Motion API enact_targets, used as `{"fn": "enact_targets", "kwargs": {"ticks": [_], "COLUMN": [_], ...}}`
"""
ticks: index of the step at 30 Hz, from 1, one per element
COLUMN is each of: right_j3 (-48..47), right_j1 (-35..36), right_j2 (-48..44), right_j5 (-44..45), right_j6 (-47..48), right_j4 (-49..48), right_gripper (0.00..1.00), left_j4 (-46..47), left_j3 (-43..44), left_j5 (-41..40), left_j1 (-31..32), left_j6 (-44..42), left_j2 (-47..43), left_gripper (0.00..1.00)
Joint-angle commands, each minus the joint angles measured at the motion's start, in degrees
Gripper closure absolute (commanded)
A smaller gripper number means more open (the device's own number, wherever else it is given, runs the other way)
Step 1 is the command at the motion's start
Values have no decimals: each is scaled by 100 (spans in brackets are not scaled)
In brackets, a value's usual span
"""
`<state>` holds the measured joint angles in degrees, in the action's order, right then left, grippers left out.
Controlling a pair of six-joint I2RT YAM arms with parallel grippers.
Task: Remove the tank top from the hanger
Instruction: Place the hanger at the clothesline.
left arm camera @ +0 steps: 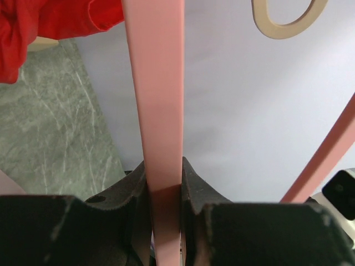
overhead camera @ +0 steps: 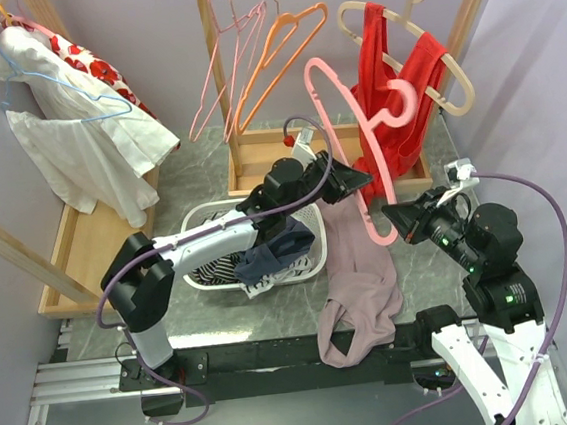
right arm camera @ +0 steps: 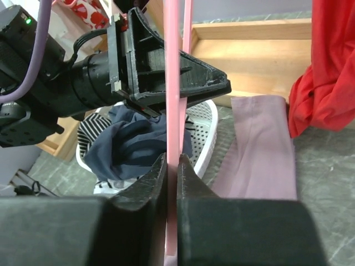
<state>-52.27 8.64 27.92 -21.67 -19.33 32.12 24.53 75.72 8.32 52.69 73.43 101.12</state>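
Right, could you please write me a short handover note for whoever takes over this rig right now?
The left gripper has its fingers shut on the pink plastic hanger.
The right gripper has its fingers shut on the same hanger.
The mauve fabric tank top lies crumpled on the grey-green marbled table, beside the white plastic basket.
Done: the top looks mostly off; I cannot tell whether a strap is caught on the hanger.
Left: lift the hanger clear and check.
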Motion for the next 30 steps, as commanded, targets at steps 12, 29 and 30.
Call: {"fn": "enact_targets", "kwargs": {"ticks": [12,29,30], "right_j3": [-986,-3735,-3886], "right_j1": [6,208,243], "right_j2": [556,3068,3192], "right_j5": [882,1727,1771], "right_j6": [237,922,957], "right_j4": [-30,699,830], "right_gripper": [100,100,100], "left_j4": [763,-1056,-1091], "left_j3": [75,-629,-672], "left_j5": [865,-199,-173], "left_j1": [-267,-162,-153], "left_j6": [49,-3782,-3844], "left_j2": [251,-1560,-1682], "left_gripper": [24,17,17]}}
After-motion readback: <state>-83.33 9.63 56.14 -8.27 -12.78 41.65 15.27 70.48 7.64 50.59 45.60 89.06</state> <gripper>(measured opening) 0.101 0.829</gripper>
